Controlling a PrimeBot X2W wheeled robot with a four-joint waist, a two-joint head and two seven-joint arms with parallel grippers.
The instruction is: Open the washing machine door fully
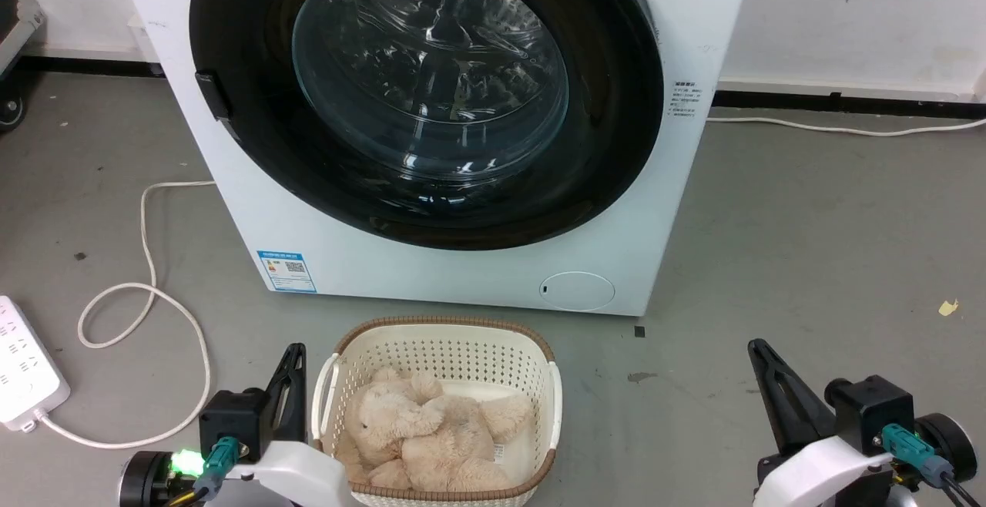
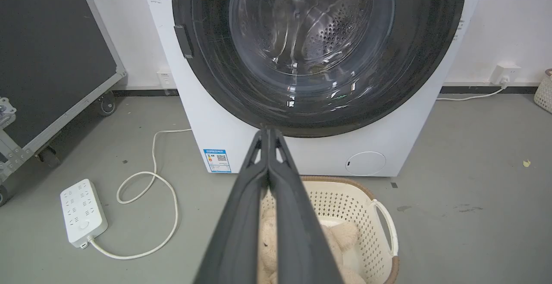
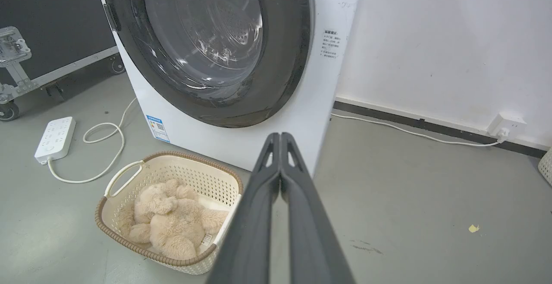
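Door shut: the washing machine door (image 1: 428,95) sits flush in the white washer (image 1: 431,280), ahead of and above my two end effectors. My left end effector (image 1: 295,351) and right end effector (image 1: 758,347) both hang low, closed tight and gripping nothing, well apart from the door. Between them, just beside the left one, a basket (image 1: 444,325) on the grey floor (image 1: 809,260) holds a beige plush toy (image 1: 431,430).

One door (image 1: 431,91), one basket (image 1: 443,324), one power strip (image 1: 23,368).
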